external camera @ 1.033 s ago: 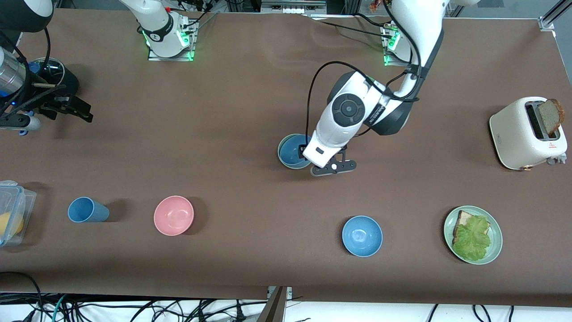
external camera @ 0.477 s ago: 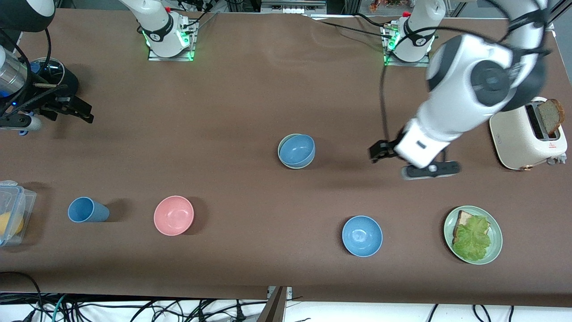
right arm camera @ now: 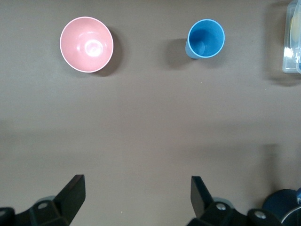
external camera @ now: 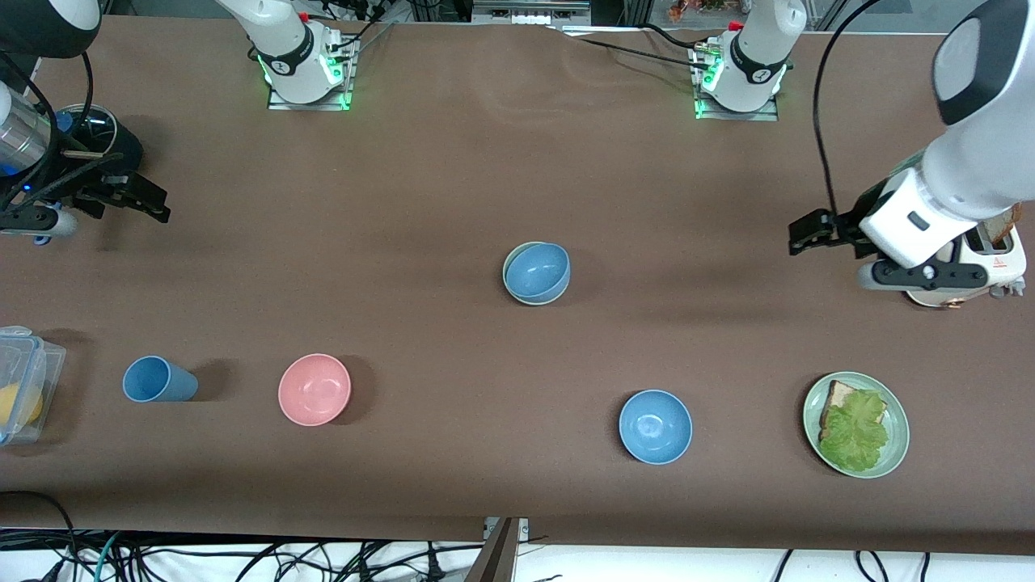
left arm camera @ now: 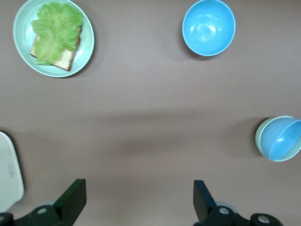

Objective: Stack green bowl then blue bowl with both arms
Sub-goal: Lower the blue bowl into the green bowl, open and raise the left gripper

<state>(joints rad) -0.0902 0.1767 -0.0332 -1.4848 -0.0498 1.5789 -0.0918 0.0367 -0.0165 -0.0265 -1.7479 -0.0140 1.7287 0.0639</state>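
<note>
Where it hovered by the blue bowl [external camera: 538, 271], left claw [left arm camera: 136, 200] now gapes empty, seemingly beside toaster [external camera: 962, 279].

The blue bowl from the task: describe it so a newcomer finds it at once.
Start at the brown table's middle. There the blue bowl sits tilted inside the green bowl. It is a duller, greyer blue than the glossy bright blue bowl standing alone nearer the front camera, and it is the only nested one.

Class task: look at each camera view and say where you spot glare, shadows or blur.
Front view: green lights glow at both arm bases; the pink bowl and blue cup cast soft shadows. Left wrist view: a glare spot in the glossy blue bowl; the lettuce looks slightly soft. Right wrist view: highlight inside the pink bowl.
</note>
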